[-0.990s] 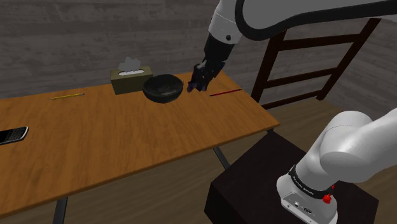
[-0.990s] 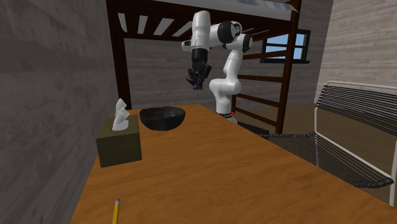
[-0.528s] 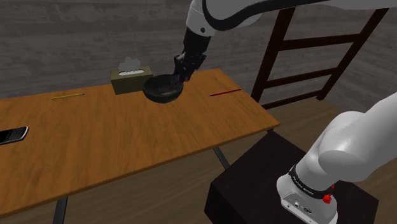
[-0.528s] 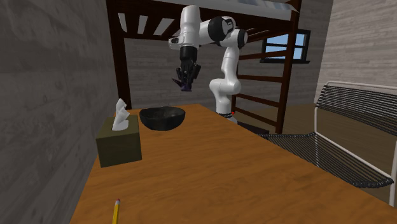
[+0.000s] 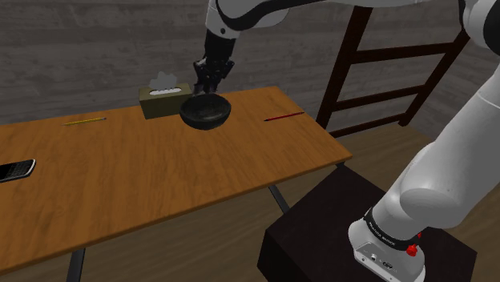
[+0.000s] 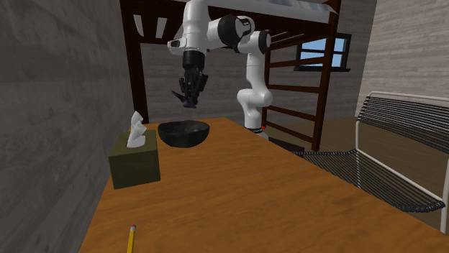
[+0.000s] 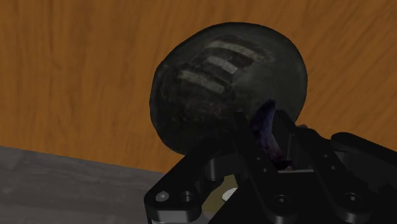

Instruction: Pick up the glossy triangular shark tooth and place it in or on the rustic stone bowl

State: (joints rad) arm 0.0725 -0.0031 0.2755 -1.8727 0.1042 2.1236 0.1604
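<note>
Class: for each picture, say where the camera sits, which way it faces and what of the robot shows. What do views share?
Shoulder view: beside and behind the stand, looking down over the wooden table; stand and arm show.
Second exterior view: low over the table's far end, facing the whole arm.
Wrist view: on the wrist, looking down into the dark bowl; claw clasps the purple shark tooth.
Shared: the bowl, in all three.

The white arm (image 5: 433, 184) has rounded glossy links, dark joint bands, a red button (image 5: 413, 249) near its base and an all-black gripper (image 6: 188, 100).
</note>
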